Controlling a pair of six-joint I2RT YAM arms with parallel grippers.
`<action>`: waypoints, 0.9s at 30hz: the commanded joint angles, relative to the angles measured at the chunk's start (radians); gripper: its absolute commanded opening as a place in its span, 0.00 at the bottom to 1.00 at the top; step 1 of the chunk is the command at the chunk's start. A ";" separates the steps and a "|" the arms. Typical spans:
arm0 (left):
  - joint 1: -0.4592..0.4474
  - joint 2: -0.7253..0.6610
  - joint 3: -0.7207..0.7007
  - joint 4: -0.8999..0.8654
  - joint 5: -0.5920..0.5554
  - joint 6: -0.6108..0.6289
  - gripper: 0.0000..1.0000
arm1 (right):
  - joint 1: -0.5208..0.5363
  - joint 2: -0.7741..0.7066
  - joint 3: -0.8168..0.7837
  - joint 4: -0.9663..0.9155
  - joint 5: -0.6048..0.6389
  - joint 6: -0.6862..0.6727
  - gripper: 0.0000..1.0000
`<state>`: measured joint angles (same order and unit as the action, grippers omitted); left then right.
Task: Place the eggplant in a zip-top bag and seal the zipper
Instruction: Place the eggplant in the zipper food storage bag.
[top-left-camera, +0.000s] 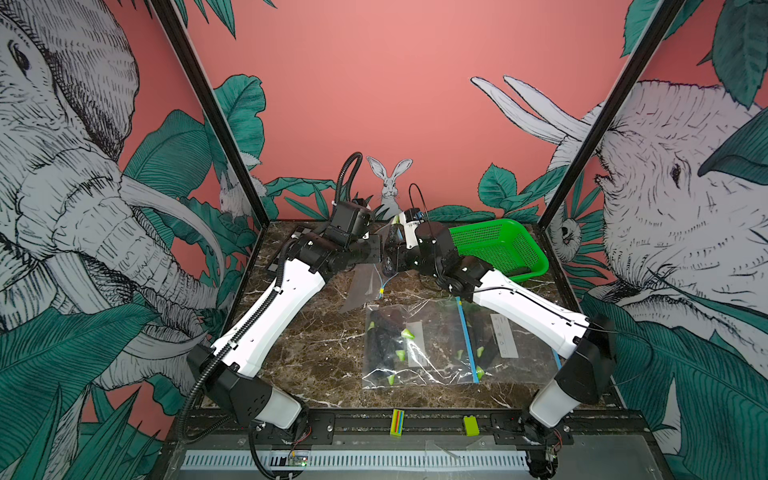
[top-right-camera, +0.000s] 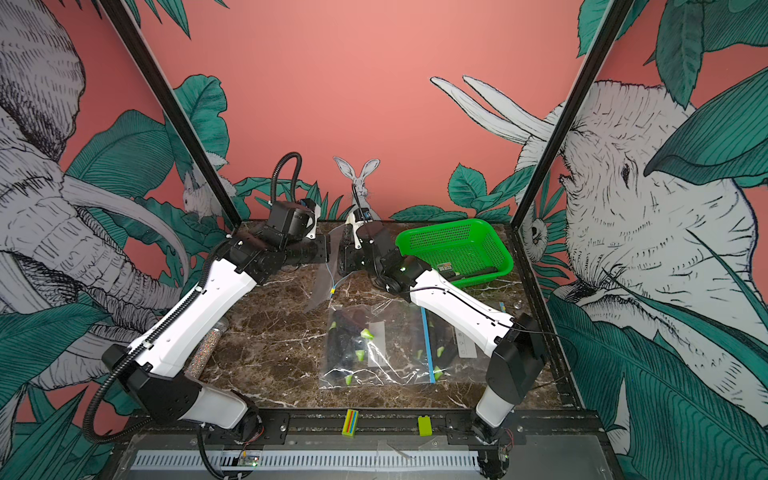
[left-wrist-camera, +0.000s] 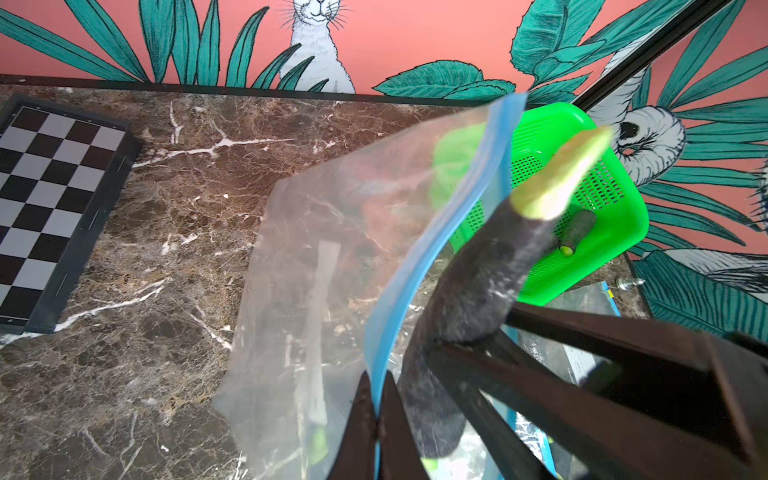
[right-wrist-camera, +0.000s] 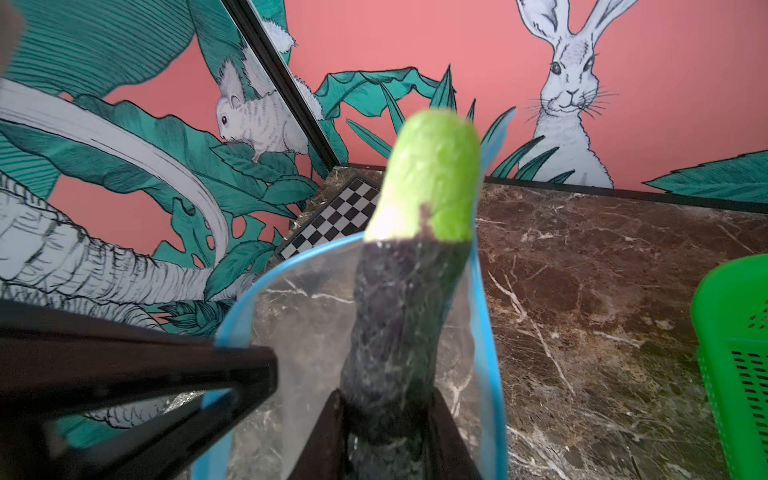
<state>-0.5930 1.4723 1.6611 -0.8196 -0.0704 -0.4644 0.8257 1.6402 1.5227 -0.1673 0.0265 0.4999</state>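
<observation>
A clear zip-top bag (left-wrist-camera: 332, 249) with a blue zipper strip hangs above the marble table, and its lower part shows in both top views (top-left-camera: 361, 286) (top-right-camera: 322, 282). My left gripper (left-wrist-camera: 377, 395) is shut on the blue zipper edge. The eggplant (right-wrist-camera: 399, 311) is dark purple with a light green cap. My right gripper (right-wrist-camera: 386, 407) is shut on its dark end, cap pointing away. In the right wrist view the bag's blue rim (right-wrist-camera: 486, 311) curves round both sides of the eggplant. The left wrist view shows the eggplant (left-wrist-camera: 478, 282) right beside the zipper edge.
A green basket (top-left-camera: 484, 224) at the back right holds another eggplant (left-wrist-camera: 575, 232). Filled zip-top bags (top-left-camera: 415, 345) lie flat on the table's front half. A chessboard (left-wrist-camera: 54, 199) lies at the back left. A small metal part (left-wrist-camera: 623, 284) lies near the right edge.
</observation>
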 joint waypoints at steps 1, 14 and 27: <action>0.005 -0.018 -0.013 0.021 0.006 -0.010 0.00 | 0.011 -0.033 0.001 0.055 0.001 0.017 0.22; 0.012 -0.029 -0.021 0.026 0.005 -0.006 0.00 | 0.023 -0.033 0.022 0.021 0.007 -0.001 0.43; 0.032 -0.051 -0.025 0.010 -0.003 0.003 0.00 | -0.082 -0.143 0.085 -0.187 -0.106 -0.020 0.73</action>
<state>-0.5720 1.4712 1.6478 -0.8024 -0.0643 -0.4637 0.8047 1.5505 1.5555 -0.2813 -0.0223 0.4812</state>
